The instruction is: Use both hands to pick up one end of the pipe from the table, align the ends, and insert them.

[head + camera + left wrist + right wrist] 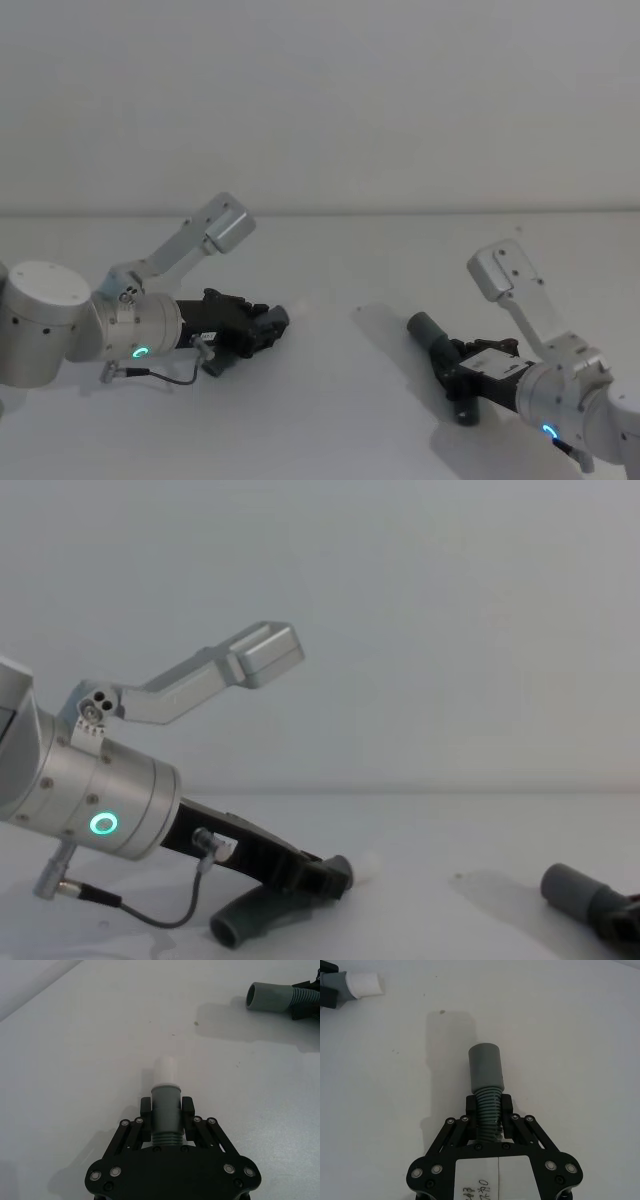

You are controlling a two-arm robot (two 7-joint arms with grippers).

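Left claw [166, 1110] pinches cuff [165, 1102] behind tip [165, 1071]; right claw [488, 1108] pinches ribs [487, 1100] behind sleeve [485, 1067]. Sleeve lies ahead of left claw, off-axis, well apart.

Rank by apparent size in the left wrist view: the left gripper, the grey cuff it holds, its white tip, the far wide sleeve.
1. The left gripper: largest, nearest the camera.
2. The grey cuff and the wide sleeve: about alike; the sleeve lies farther off, so unranked.
3. The white tip: smallest.
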